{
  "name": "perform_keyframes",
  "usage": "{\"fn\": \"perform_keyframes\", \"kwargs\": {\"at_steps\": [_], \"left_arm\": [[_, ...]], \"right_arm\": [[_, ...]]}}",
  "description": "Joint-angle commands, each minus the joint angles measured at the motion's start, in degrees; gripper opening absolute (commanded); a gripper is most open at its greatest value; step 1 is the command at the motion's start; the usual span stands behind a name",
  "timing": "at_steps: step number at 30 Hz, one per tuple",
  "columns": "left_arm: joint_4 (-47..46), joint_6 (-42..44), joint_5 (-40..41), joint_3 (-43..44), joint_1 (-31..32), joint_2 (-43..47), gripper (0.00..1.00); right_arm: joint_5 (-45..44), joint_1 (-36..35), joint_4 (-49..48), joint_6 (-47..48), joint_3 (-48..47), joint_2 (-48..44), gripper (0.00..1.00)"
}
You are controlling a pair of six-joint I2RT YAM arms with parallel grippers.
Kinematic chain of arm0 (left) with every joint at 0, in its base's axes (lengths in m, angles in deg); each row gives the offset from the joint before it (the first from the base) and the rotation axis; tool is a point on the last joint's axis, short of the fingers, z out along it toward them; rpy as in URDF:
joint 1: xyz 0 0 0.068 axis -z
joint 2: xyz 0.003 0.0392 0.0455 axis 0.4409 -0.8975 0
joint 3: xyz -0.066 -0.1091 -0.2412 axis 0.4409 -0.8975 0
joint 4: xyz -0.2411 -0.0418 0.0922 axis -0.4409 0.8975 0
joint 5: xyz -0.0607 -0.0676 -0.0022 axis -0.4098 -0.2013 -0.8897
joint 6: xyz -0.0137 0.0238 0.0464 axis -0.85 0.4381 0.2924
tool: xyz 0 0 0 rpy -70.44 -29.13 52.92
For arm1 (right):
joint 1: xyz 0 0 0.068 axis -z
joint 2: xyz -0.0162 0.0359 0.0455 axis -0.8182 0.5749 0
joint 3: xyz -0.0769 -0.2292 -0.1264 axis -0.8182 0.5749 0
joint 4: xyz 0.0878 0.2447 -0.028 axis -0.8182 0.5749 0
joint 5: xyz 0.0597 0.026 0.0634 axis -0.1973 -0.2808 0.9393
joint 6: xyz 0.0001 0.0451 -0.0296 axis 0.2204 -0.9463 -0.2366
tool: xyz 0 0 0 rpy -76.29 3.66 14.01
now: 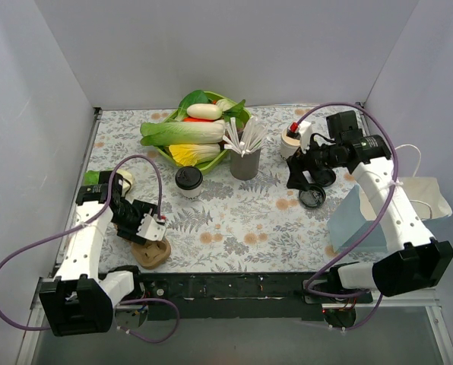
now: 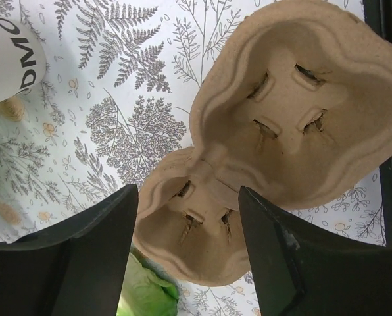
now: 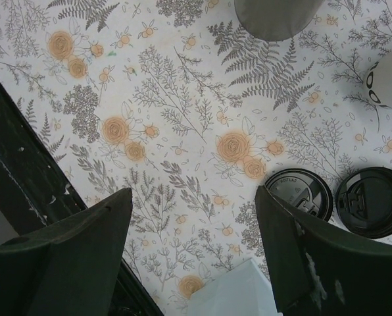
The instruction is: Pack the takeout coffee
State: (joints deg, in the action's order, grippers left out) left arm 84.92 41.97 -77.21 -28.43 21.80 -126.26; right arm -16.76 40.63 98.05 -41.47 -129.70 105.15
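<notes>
Pale walls are seen on three sides of a desk (image 1: 234, 228) covered with a fern-and-flower print. The takeout coffee (image 1: 188, 185), a small cream-white paper cup capped with a round black lid (image 1: 188, 175), is stood upright near the middle of the desk, its long axis vertical and the lid turned straight up. It is placed at 7 o'clock from a green bowl (image 1: 164, 155) of vegetables and at 9 o'clock from a grey cup (image 1: 245, 164) of white straws, apart from both. Bare cloth is left open at 5 and 6 o'clock from the coffee, as far as the dark rail (image 1: 234, 285) along the near edge.

A brown pulp carrier (image 1: 150, 253) is laid flat at 7 o'clock from the coffee, close to that rail, pockets up. The left hand (image 1: 144, 230) is held over it with fingers spread. In the left wrist view the carrier (image 2: 281, 112) is seen beneath the left hand (image 2: 188, 197); whether it is touched cannot be told. The lettered side of the takeout coffee (image 2: 8, 59) is cut off at a corner of that view.

The right hand (image 1: 306, 181) is held at 3 o'clock from the coffee, well apart. In the right wrist view the right hand (image 3: 193, 197) is shown spread with nothing between its fingers, and two loose black lids (image 3: 371, 201) are seen flat on the cloth just beside one finger. A second pale cup (image 1: 290, 144) is stood at 12 o'clock from that hand, and a pale bag (image 1: 359, 220) is set near the desk's right edge.
</notes>
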Motion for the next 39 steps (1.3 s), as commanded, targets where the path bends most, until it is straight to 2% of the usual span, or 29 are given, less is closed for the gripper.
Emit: {"fn": "perform_keyframes", "kwargs": {"at_steps": [1, 6, 14, 20, 23, 27, 28, 31, 39], "left_arm": [[2.64, 4.52, 0.41, 0.51, 0.14, -1.62, 0.63], [2.46, 4.17, -6.10, 1.31, 0.14, -2.16, 0.65], [2.37, 11.89, -11.02, -6.06, 1.19, 2.94, 0.73], [2.11, 12.70, -12.35, -8.44, 1.90, 1.98, 0.77], [1.85, 11.38, -12.87, -8.36, 2.25, 0.93, 0.79], [-3.15, 3.57, -15.60, -7.92, 3.57, -0.65, 0.80], [-5.86, -1.49, -16.04, -7.40, 5.66, -1.44, 0.80], [-7.56, -5.84, -15.43, -5.11, 7.00, -5.57, 0.80], [-6.07, -3.40, -13.24, -4.58, 7.09, -8.39, 0.77]], "right_arm": [[-0.55, -0.04, -1.95, -0.40, 1.93, -3.32, 0.83], [-1.17, -0.04, -2.56, -0.23, 3.69, -4.37, 0.83], [-1.52, -0.04, -2.47, 0.04, 1.50, -2.18, 0.83], [-1.70, -0.13, -2.39, -0.05, 0.79, -1.91, 0.84], [-1.70, -0.04, -2.47, -0.31, 1.40, -2.35, 0.84], [-1.70, -0.13, -2.47, -0.58, 1.76, -2.44, 0.84], [-1.70, -0.13, -2.47, -0.58, 1.76, -2.44, 0.84], [-2.05, -0.04, -2.39, -0.84, 1.41, -2.26, 0.84], [-3.02, -0.13, -2.39, -1.28, 0.97, -2.35, 0.85]]}}
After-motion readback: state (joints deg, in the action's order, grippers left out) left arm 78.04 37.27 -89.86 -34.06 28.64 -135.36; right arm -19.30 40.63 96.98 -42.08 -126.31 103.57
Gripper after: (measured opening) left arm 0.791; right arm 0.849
